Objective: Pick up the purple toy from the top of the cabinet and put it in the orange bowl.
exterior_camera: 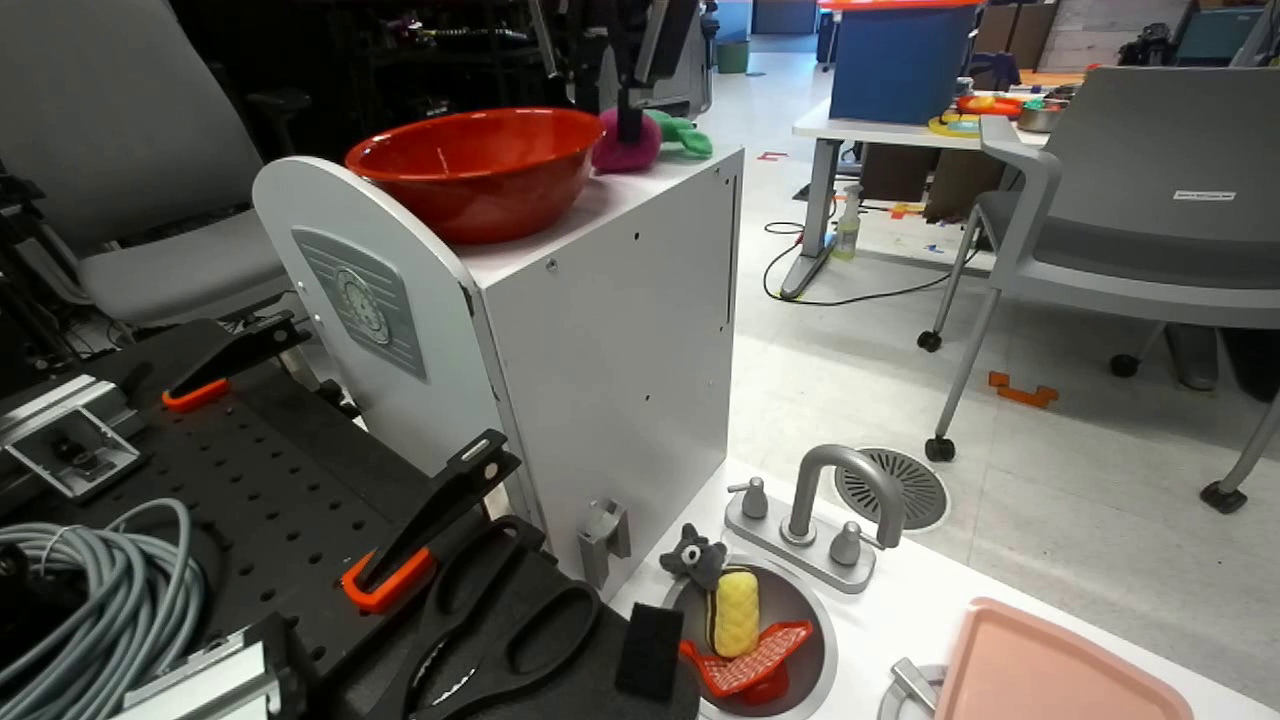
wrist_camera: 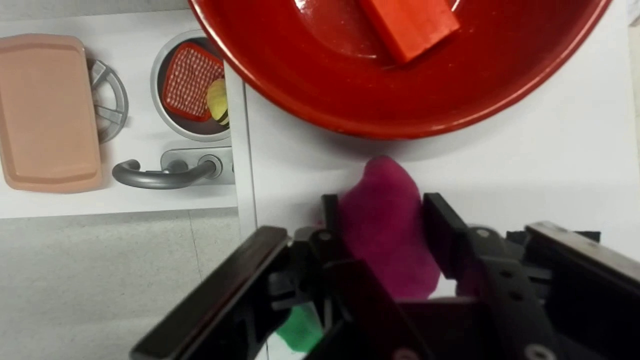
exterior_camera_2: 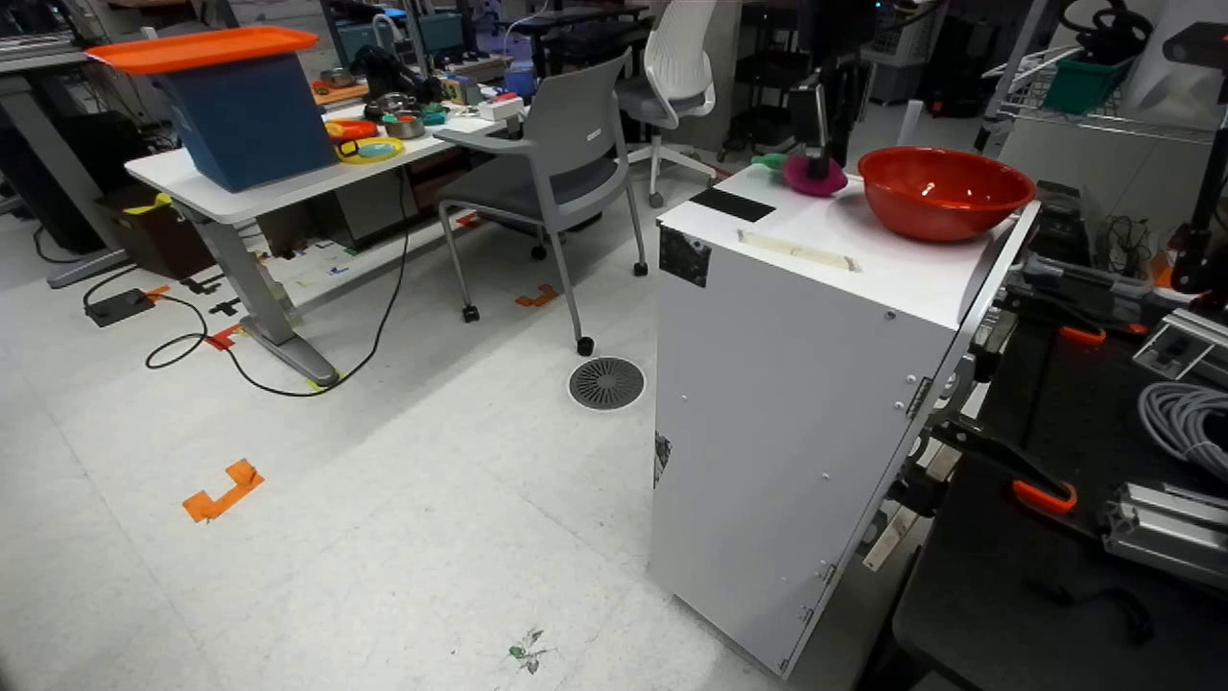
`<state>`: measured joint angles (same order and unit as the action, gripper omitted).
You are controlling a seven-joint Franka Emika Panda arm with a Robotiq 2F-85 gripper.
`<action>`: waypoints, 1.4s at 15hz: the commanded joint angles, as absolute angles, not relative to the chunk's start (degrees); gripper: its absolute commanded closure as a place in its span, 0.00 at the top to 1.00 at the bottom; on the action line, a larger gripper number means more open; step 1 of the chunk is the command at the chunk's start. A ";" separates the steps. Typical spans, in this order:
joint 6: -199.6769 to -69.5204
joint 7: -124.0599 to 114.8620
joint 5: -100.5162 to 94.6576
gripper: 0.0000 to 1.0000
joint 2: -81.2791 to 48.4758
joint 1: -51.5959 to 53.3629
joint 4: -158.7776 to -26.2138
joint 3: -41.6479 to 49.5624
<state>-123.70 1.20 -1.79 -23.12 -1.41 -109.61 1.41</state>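
The purple toy [wrist_camera: 385, 235] is a soft plush lying on the white cabinet top [wrist_camera: 540, 165]. It also shows in both exterior views [exterior_camera: 606, 156] [exterior_camera_2: 798, 182]. A green piece [wrist_camera: 301, 327] shows beside it; whether it is attached is hidden. My gripper [wrist_camera: 381, 202] points down with its fingers on both sides of the toy, pressed against it. It also shows in both exterior views [exterior_camera: 629, 125] [exterior_camera_2: 817, 165]. The red-orange bowl [wrist_camera: 320, 100] stands on the cabinet top just beyond the toy, also in both exterior views [exterior_camera: 500, 205] [exterior_camera_2: 945, 206]. An orange-red block [wrist_camera: 415, 30] lies in it.
A small sink [wrist_camera: 192, 131] with toy items, a faucet [wrist_camera: 165, 177] and a pink tray [wrist_camera: 50, 115] sit lower, beside the cabinet. The rounded cabinet panel [exterior_camera: 350, 210] rises by the bowl. A black pegboard table [exterior_camera: 260, 430] with clamps adjoins.
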 commanded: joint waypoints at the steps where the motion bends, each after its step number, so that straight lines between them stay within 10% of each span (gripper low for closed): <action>1: -123.63 1.51 -1.57 0.12 -23.06 -1.63 -109.93 1.33; 3: -123.60 1.43 -1.63 0.00 -22.98 -1.59 -109.97 1.34; 21: -112.79 -6.08 -1.40 0.02 -13.56 0.85 -112.87 1.04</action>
<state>-114.24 -3.64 -1.64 -16.93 0.43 -110.78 1.21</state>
